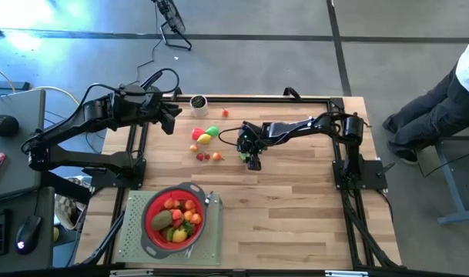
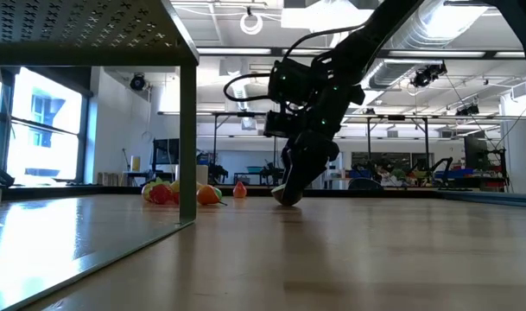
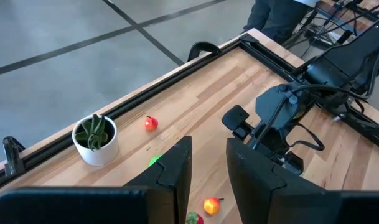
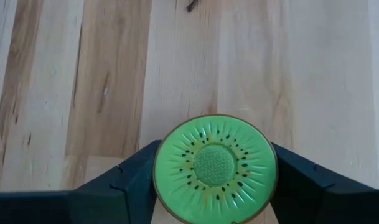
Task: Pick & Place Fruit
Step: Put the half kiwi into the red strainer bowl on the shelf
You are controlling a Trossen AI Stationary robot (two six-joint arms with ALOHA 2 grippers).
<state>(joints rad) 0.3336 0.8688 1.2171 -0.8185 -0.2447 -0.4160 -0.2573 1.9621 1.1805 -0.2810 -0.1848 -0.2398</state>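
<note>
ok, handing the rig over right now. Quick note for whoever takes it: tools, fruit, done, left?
Right tool: down at the table's middle, a finger on each side of a kiwi half, cut face to the wrist camera; it sits at table level, not lifted.
Left tool: waiting above the far left of the table, partly open, holding nothing.
Done: a pile of fruit already lies in the red strainer on the near left.
Left: the kiwi half, a cluster of loose fruit left of the right tool, and one small red fruit near the far edge by the potted plant.
</note>
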